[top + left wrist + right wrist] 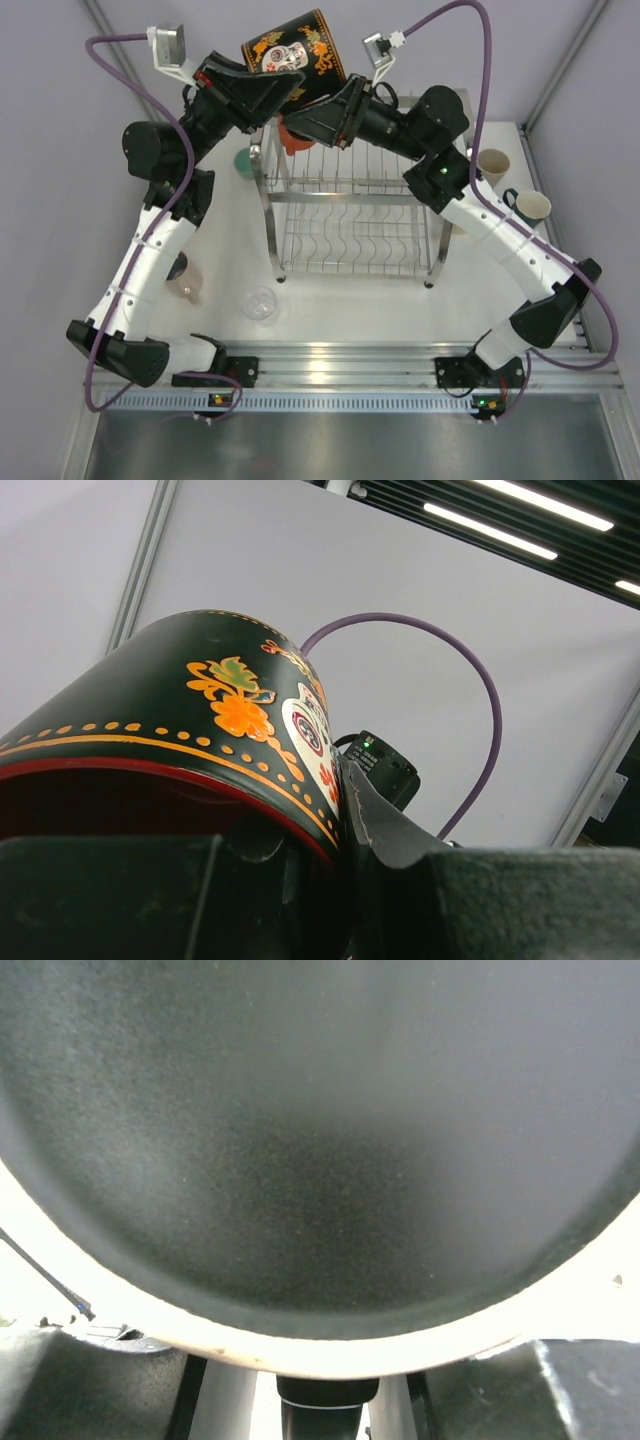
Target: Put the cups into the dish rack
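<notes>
The large black patterned cup (290,55) hangs tilted above the back of the dish rack (350,232). My left gripper (272,95) is shut on its rim. In the left wrist view one finger (400,825) lies against the painted outside of the black cup (200,710) and the other sits inside the red-lined mouth. My right gripper (320,116) meets the cup from the right. In the right wrist view the cup's matte black base (320,1140) fills the frame, and the right gripper's (325,1385) fingers show on either side of the cup's handle. An orange cup (290,138) sits on the rack's top tier under both grippers.
A teal cup (243,160) stands left of the rack. A beige cup (493,163) and a dark-handled mug (531,207) stand at the right. Near the front are a clear cup (261,304) and a pink cup (186,287) beside my left arm.
</notes>
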### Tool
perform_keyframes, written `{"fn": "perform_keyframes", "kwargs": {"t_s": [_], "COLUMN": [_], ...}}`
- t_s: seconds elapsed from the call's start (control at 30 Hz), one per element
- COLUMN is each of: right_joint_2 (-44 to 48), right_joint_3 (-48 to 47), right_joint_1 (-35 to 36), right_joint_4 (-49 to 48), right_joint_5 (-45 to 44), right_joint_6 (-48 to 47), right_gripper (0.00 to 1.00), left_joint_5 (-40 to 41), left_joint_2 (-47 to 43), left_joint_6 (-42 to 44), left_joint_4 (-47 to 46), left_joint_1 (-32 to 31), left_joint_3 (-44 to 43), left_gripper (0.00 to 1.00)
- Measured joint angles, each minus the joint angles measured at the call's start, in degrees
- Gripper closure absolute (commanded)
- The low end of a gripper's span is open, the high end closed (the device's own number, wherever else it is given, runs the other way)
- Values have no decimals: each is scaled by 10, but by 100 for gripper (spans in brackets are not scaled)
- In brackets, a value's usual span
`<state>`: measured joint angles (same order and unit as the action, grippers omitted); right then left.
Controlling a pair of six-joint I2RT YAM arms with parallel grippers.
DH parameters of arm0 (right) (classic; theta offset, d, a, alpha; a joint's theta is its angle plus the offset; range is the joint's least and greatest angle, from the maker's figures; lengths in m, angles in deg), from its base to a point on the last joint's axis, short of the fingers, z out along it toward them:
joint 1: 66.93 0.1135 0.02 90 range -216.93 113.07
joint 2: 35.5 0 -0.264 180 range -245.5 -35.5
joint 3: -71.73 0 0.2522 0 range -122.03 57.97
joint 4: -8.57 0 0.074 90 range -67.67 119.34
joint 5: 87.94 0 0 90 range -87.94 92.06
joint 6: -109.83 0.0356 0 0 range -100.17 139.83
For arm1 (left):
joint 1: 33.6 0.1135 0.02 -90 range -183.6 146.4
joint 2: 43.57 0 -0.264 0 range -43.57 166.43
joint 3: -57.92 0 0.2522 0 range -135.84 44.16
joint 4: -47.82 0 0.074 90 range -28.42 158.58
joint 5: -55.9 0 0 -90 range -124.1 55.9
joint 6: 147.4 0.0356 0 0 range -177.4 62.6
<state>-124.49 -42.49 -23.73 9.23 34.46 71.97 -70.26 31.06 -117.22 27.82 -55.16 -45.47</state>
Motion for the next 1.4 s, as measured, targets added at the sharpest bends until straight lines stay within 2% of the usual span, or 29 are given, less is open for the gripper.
{"fn": "perform_keyframes", "kwargs": {"t_s": [0.1, 0.13, 0.2, 0.23, 0.27, 0.5, 0.57, 0.6, 0.77, 0.8, 0.97, 1.23, 1.4], "right_joint_2": [0, 0, 0, 0, 0, 26, 37, 41, 47, 47, 48, 62, 68], "right_joint_3": [4, 4, 5, 7, 8, 64, 89, 100, 140, 144, 150, 150, 150], "right_joint_1": [0, -1, -3, -3, -3, -13, -21, -27, -60, -67, -100, -136, -157], "right_joint_4": [-11, -13, -16, -21, -23, -55, -71, -79, -115, -117, -118, -118, -111], "right_joint_5": [-1, -2, 0, 2, 2, -5, -5, -3, 19, 24, 35, 38, 37], "right_joint_6": [10, 12, 15, 17, 22, 29, 40, 47, 91, 99, 120, 131, 135], "right_gripper": [65, 70, 81, 95, 100, 100, 100, 100, 100, 100, 100, 100, 100], "left_joint_5": [4, 7, 12, 14, 16, 16, 15, 15, 13, 12, 13, 15, 15], "left_joint_2": [0, 0, 0, 0, 0, -2, 1, 5, 26, 29, 38, 38, 37], "left_joint_6": [2, 4, 8, 13, 14, 19, 19, 19, 17, 17, 16, 23, 32], "left_joint_4": [-2, -3, -6, -7, -9, -15, -12, -12, -11, -9, -13, -28, -31], "left_joint_1": [-4, -7, -12, -14, -14, -23, -28, -30, -36, -37, -40, -44, -44], "left_joint_3": [2, 2, 2, 2, 2, 23, 27, 28, 29, 29, 28, 28, 28], "left_gripper": [100, 100, 100, 100, 100, 99, 91, 83, 64, 56, 41, 28, 2]}}
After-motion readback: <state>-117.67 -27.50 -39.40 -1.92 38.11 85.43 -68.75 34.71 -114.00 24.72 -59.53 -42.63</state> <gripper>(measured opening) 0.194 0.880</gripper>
